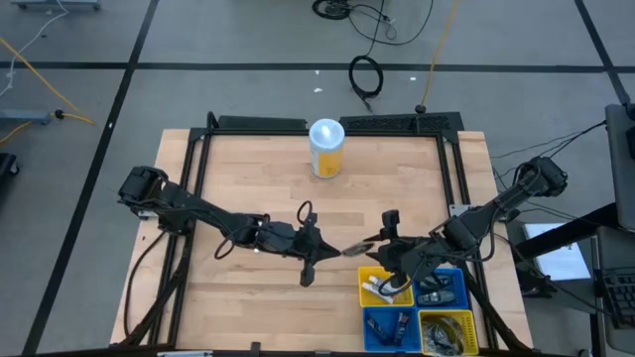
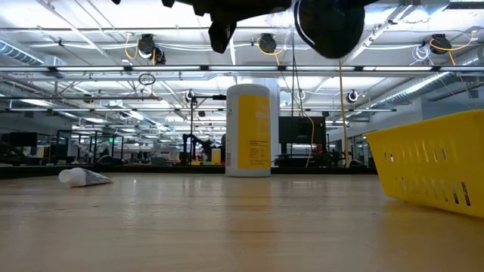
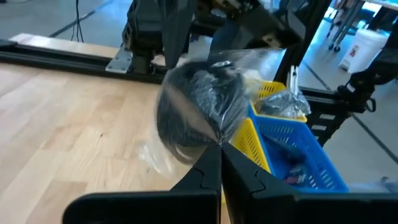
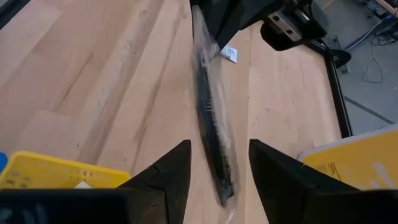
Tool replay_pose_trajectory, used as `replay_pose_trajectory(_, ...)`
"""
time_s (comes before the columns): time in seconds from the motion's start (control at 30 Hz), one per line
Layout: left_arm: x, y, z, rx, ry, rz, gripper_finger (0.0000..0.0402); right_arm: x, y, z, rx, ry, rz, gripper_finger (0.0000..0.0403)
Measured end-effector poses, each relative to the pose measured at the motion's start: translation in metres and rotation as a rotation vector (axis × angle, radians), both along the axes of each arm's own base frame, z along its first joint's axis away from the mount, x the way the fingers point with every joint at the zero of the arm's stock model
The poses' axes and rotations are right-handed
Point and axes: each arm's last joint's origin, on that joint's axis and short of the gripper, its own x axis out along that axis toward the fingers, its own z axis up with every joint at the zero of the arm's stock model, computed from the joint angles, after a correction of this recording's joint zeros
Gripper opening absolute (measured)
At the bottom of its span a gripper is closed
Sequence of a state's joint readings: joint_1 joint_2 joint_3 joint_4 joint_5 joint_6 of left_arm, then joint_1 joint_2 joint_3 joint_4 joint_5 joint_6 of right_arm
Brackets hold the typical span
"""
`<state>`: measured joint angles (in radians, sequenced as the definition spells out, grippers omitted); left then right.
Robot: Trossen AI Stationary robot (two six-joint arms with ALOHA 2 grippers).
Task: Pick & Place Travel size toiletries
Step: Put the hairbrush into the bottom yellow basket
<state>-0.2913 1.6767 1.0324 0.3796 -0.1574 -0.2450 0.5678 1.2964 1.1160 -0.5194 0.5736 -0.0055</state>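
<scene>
Clear-wrapped dark packet (image 3: pixel 199 109) pinched in the closed left gripper (image 3: pixel 219 163) beside the bins (image 1: pixel 448 297) (handover, seemingly); open right gripper (image 4: pixel 219 163) straddles it, gripping nothing.

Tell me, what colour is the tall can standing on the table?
The can is white with yellow, best seen in the low view.

You see 2 matte black arms, the left arm (image 1: pixel 198 210) and the right arm (image 1: pixel 491 210), built of slim links with bulky rounded joints. Black cables loop beside each link. Each one's jaws are 2 dark wedge-shaped fingers (image 4: pixel 171 171) with flat inner faces.
</scene>
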Motion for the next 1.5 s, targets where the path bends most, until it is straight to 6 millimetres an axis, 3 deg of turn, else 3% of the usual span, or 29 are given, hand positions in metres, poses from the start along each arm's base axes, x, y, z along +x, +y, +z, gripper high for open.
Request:
replay_pose_trajectory(0.2,0.001,0.002,0.001,0.018,0.0,0.012,0.0,0.0,0.0,0.0,-0.007,-0.001,0.002,0.0118)
replay_pose_trajectory(0.5,0.002,0.006,0.001,0.026,0.001,0.037,0.0,0.0,0.0,0.0,-0.008,0.004,0.004,0.0014)
replay_pose_trajectory(0.77,0.003,0.009,0.001,0.071,-0.008,0.116,0.002,-0.001,0.0,-0.001,-0.009,0.006,-0.003,0.0008)
replay_pose_trajectory(1.1,0.002,0.009,0.002,0.123,-0.013,0.144,0.0097,-0.007,-0.003,-0.004,-0.011,0.057,-0.025,0.0002)
replay_pose_trajectory(1.27,0.001,0.01,0.003,0.123,-0.014,0.146,0.012,-0.026,-0.002,0.004,0.049,0.069,-0.033,0.0001)
replay_pose_trajectory(1.5,0.002,0.011,0.003,0.127,-0.014,0.148,0.0122,-0.065,0.009,0.014,0.19,0.089,-0.038,0.0001)
